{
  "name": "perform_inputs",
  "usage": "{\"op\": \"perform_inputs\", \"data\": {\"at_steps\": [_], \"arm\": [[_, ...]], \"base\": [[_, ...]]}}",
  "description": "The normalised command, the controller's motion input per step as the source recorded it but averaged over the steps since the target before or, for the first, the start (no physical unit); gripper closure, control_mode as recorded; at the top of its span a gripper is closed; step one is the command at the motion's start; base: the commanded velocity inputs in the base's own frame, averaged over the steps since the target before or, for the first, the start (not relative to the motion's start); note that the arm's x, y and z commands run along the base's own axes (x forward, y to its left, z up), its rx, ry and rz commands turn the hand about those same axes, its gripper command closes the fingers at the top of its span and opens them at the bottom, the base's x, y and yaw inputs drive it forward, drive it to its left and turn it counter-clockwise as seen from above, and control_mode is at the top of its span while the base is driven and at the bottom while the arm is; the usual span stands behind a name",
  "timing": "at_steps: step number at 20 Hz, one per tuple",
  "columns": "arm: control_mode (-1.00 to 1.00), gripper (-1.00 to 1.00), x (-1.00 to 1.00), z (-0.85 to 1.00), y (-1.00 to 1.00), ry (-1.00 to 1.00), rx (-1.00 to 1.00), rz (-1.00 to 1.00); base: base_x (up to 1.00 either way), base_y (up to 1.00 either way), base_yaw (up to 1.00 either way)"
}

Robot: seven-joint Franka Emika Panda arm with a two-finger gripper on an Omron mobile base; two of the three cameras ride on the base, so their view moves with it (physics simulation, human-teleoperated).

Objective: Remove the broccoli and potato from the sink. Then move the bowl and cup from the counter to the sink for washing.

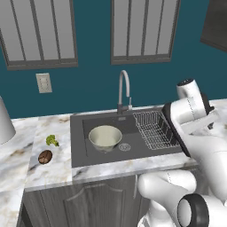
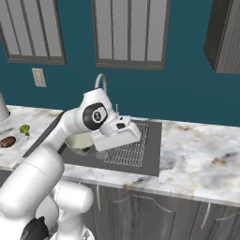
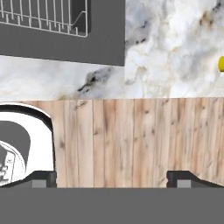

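Looking past my wide-open, empty gripper (image 3: 112,177), I see the broccoli (image 1: 52,140) and potato (image 1: 45,156) already out on the counter (image 1: 48,170); the bowl (image 1: 105,137) sits in the sink (image 1: 84,153); only the cup (image 3: 221,64) remains, up-right of the jaws near the counter edge, open marble around it.

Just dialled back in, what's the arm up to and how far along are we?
The small yellow-green broccoli floret and the dark reddish-brown potato already lie on the white marble counter, left of the dark grey sink. The wide cream bowl sits in the basin. The claw is open and holds nothing, over the counter's front edge right of the sink. The small bright yellow cup is on the counter, not yet moved.
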Motion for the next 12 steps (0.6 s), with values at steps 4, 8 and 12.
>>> {"op": "perform_inputs", "data": {"at_steps": [4,8,12], "arm": [[-1.00,-1.00,0.00,0.04,-0.30,0.01,0.00,0.00],[-1.00,-1.00,0.00,0.06,-0.28,0.03,0.05,0.00],[-1.00,-1.00,0.00,0.08,-0.30,0.04,0.07,0.00]], "base": [[0.00,0.00,0.00],[0.00,0.00,0.00],[0.00,0.00,0.00]]}}
